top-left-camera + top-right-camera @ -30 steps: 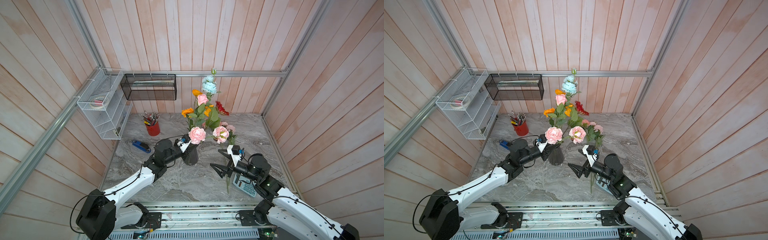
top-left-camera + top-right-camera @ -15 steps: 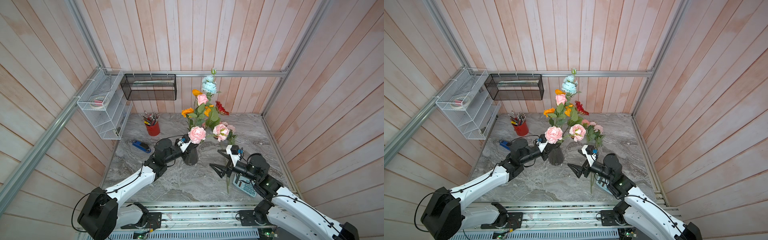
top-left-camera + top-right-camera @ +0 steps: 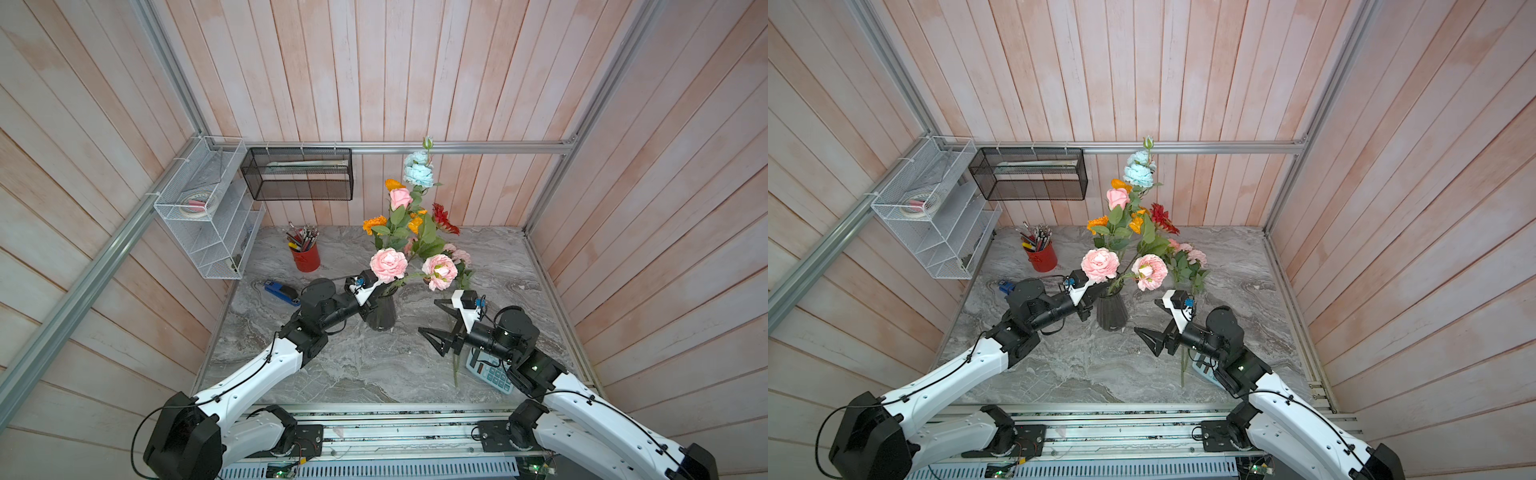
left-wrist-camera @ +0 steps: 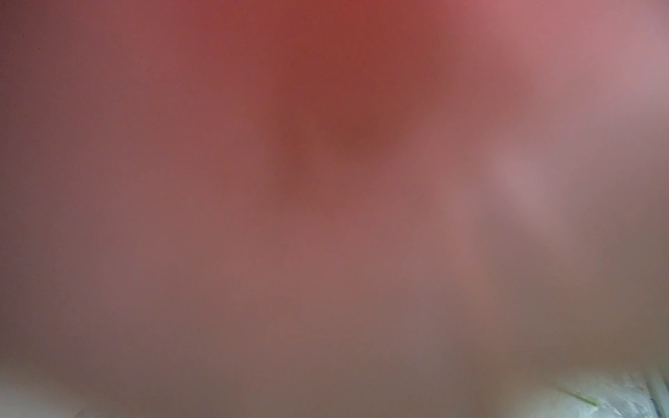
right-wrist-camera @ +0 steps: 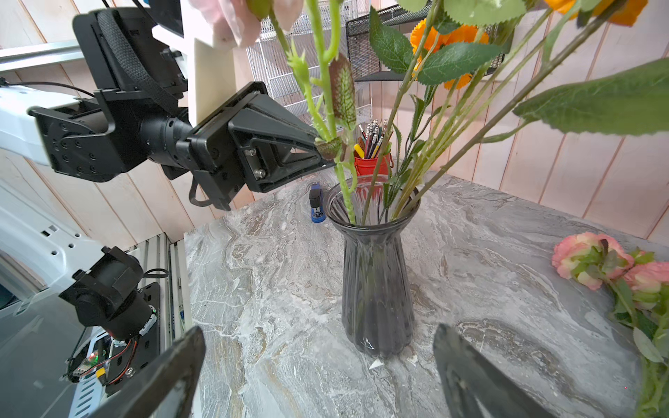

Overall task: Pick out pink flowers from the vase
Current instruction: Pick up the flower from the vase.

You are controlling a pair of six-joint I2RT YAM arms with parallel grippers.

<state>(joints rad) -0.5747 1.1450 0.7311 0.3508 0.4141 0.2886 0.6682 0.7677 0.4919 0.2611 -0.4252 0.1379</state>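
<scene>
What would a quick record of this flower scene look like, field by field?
Vase: dark ribbed glass, upright, holding several stems
Left end effector: shut on a green stem just above the rim, beneath a pink bloom
Right end effector: open, empty, facing the vase
Pink flowers in vase: at least three blooms
Pink flowers on table: one spray lying apart from the vase
Other blooms: orange marigolds, light blue bloom, red bloom

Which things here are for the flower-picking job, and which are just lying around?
For the job:
pink flowers
vase
left gripper, shut on a pink flower's stem
right gripper, open

Just lying about:
red pencil cup
blue stapler
calculator
wire shelf
black mesh basket
</scene>
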